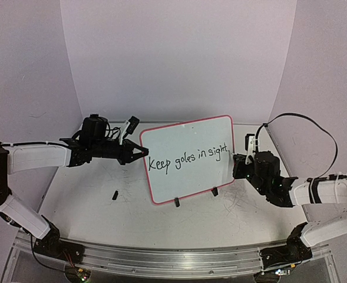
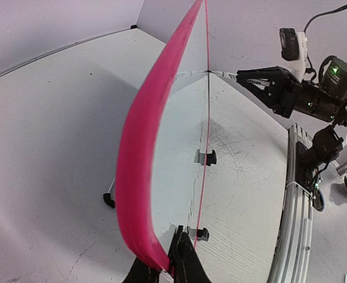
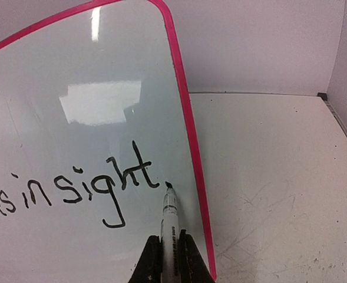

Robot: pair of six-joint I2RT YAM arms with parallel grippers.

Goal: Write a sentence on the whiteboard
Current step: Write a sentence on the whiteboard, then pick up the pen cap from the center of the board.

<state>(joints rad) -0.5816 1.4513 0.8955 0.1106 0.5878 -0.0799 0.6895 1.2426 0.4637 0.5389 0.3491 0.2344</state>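
Note:
The whiteboard stands tilted on two black clip feet, pink-red border around it. The sentence reads "Keep goles in sight" in black marker; its end shows in the right wrist view. My left gripper is shut on the board's left edge; the wrist view shows the pink edge between my jaws. My right gripper is shut on a white marker, whose black tip touches the board just right of the last "t". It sits at the board's right edge in the top view.
A small black cap lies on the scratched tabletop left of the board. Purple-white walls enclose the back and sides. A metal rail runs along the near edge. A black cable loops over my right arm.

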